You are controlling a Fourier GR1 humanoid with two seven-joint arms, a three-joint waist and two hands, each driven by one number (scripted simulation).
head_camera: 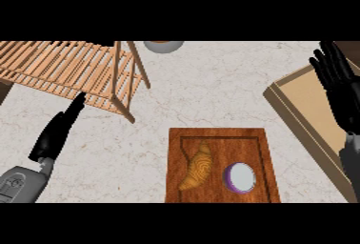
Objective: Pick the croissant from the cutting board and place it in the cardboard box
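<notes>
A golden-brown croissant (197, 168) lies on the left part of the wooden cutting board (211, 136), which sits low in the middle of the head view. The cardboard box (304, 102) stands at the right edge, its opening facing up. My right hand (339, 81) is open with straight fingers pointing up, over the box's right side. At the left my left hand (57, 131) is open too, fingers stretched toward the wooden rack. Neither hand touches the croissant.
A round white object with a purple rim (240, 177) lies on the board right of the croissant. A slatted wooden rack (70, 71) fills the upper left. A grey bowl (163, 45) shows at the top edge. Marble counter (211, 90) lies between them.
</notes>
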